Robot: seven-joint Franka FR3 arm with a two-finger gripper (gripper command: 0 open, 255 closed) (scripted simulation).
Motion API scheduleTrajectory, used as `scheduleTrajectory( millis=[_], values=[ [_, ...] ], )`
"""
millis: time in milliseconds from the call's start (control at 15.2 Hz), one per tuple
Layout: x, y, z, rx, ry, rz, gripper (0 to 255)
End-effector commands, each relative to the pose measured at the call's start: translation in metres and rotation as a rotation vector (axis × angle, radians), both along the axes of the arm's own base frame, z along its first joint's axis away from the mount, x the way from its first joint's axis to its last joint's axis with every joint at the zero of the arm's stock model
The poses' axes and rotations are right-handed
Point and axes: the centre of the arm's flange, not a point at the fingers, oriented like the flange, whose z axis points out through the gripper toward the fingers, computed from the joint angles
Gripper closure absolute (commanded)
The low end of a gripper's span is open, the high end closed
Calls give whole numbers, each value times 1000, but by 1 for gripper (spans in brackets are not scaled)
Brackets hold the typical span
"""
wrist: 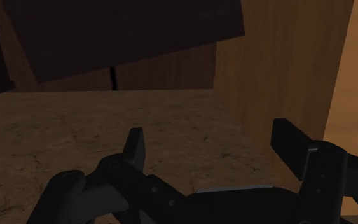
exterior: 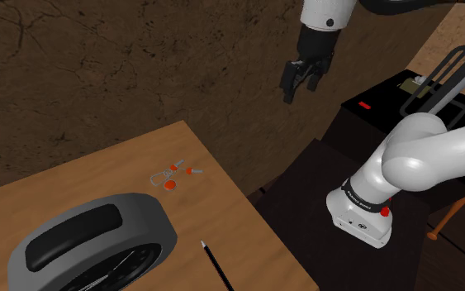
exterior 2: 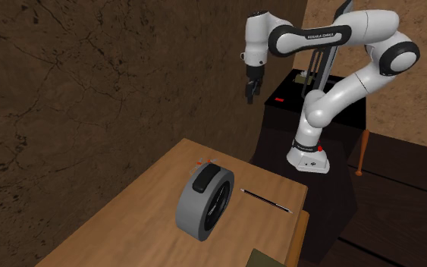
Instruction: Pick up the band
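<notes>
Band (exterior: 173, 174) is seen as a small, flat, pale thing with red beads, lying on the wooden worktop (exterior: 230, 217) near its far edge. In the second exterior view only its red beads (exterior 2: 202, 161) can be made out, just behind the grey case (exterior 2: 204, 201). The band is apart from this case (exterior: 98, 244) and well apart from the pen (exterior: 216, 266).

The end effector (exterior: 301, 85) is held high in the air, off the worktop's edge, toward the shoulder view's right of the band. Its fingers are spread wide and nothing is between them; this is shown clearly in the wrist view (wrist: 212, 143) and it is also suggested in the second exterior view (exterior 2: 251, 92).

The approach is judged to be not yet begun, so most of the task is left. To do it well, the end effector should first be brought sideways over the band and only then lowered straight down. The wide opening should be kept until the fingers stand on both sides of the band. Because the band is thin and lies flat, the fingertips probably need to be lowered almost to the wood before they are closed. The wrist should be turned so that the narrow side of the band is crossed. A slow closing is advised, since the beads may be pushed away.
</notes>
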Motion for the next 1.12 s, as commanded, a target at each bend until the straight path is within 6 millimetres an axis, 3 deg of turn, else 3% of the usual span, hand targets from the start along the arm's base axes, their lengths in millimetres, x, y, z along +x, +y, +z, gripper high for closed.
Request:
scheduleTrajectory(
  millis=[0,1056],
  values=[
    [4,25,-10,2,-5,-23,0],
    [51,214,-83,11,-39,-184,0]
  ],
)
